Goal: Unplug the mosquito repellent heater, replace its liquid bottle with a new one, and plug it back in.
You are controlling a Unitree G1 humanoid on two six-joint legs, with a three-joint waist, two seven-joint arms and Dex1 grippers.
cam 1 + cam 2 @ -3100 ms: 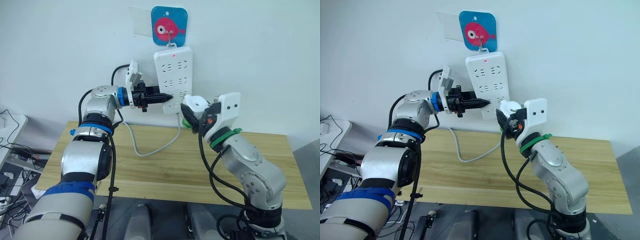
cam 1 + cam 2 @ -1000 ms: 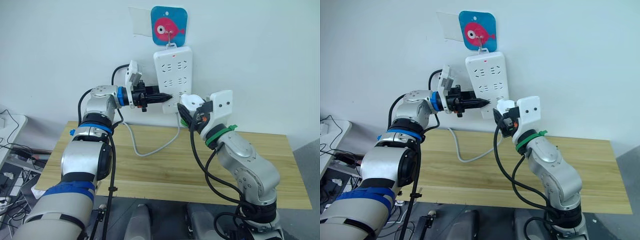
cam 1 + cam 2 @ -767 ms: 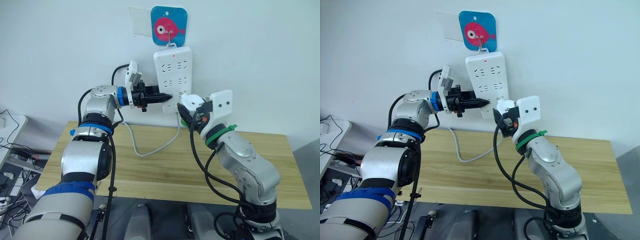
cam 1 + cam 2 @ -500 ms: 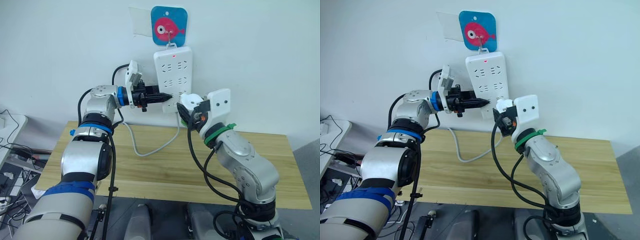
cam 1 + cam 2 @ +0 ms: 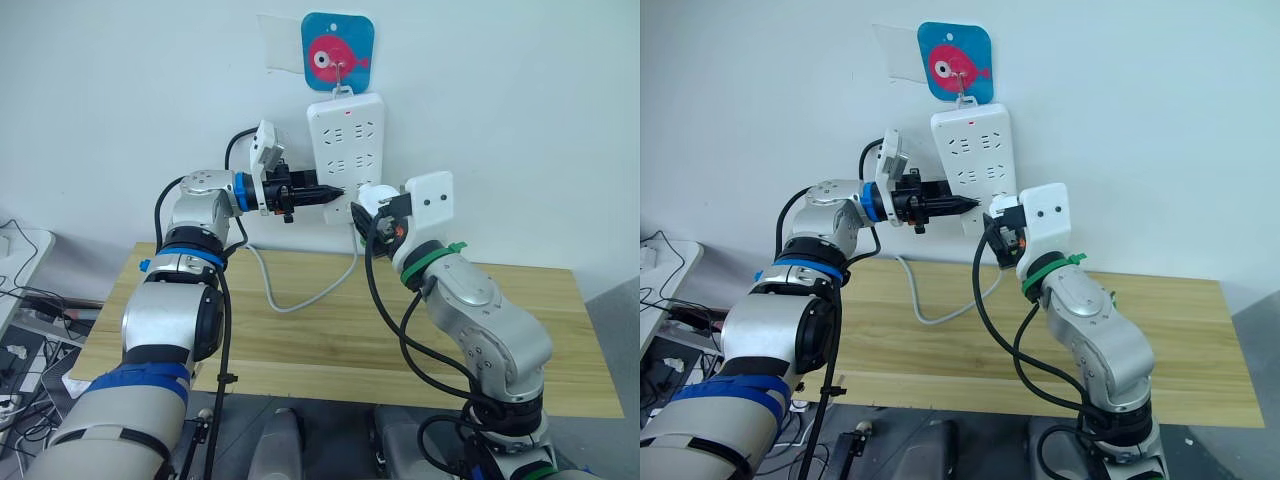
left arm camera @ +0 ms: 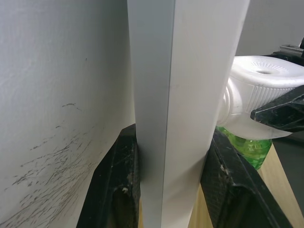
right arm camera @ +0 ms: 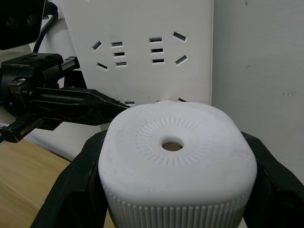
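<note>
heater [image 7: 178,156] is now up against the lower part of the power strip [image 5: 348,150]; over the last few seconds the right arm has carried it in from the robot's right, closing the gap it showed at the start until the unit sits right at the bottom sockets (whether the prongs have actually entered a socket cannot be made out). that suggests the bottle swap is behind it and the last step, plugging back in, is under way. the right gripper [image 7: 175,190] is clamped on the heater, one black finger on each side of its ribbed white body, vent hole facing the wrist camera. a green bottle [image 6: 247,148] hangs screwed in beneath the heater, seen from the left wrist. the left gripper [image 6: 168,190] has not moved in that time: it pinches the strip's edge between its two fingers, one in front and one behind against the wall [image 6: 57,95], bracing the strip so the push should not swing it on its hook.
</note>
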